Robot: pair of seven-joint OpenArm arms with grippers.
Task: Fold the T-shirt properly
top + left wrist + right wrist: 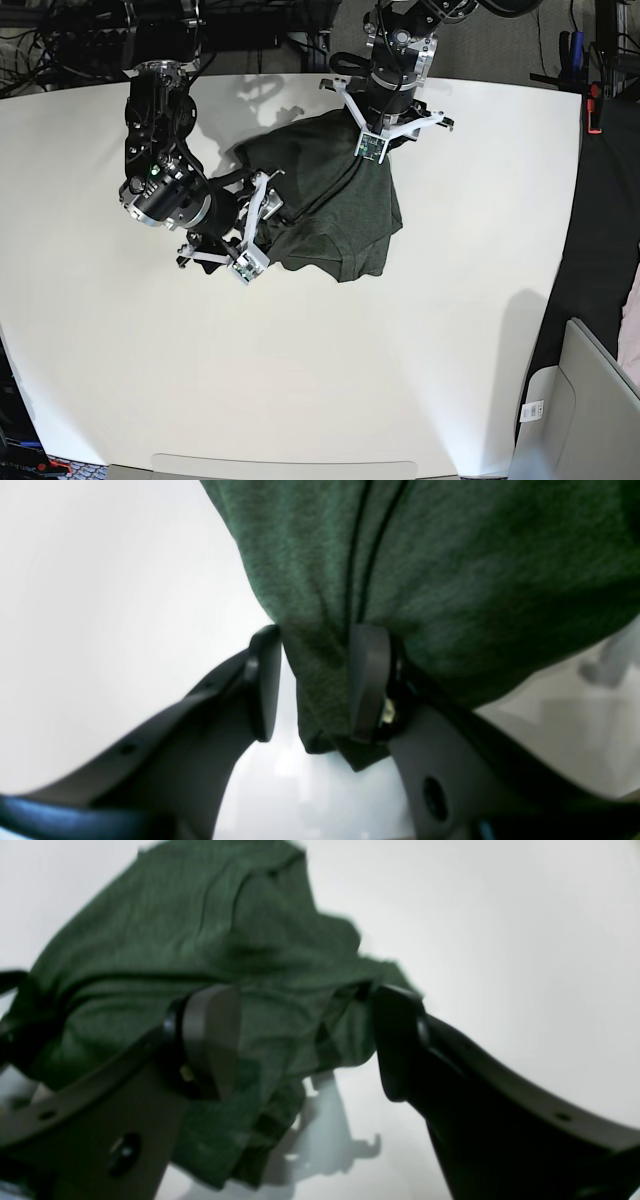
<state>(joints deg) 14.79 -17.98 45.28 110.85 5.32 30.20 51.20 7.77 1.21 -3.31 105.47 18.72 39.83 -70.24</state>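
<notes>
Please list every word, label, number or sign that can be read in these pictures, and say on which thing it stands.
No text can be read.
White tag on the grey panel at the lower right: dark marks, too small to read.
T-shirt: plain, no print visible.
White table: no markings.

The dark olive-green heathered knit T-shirt (pixel 335 215) is soft, thin, matt cloth, the white worktop (pixel 400 370) looks smooth and faintly glossy, and both grippers' jaws are smooth dark matt plastic.
</notes>
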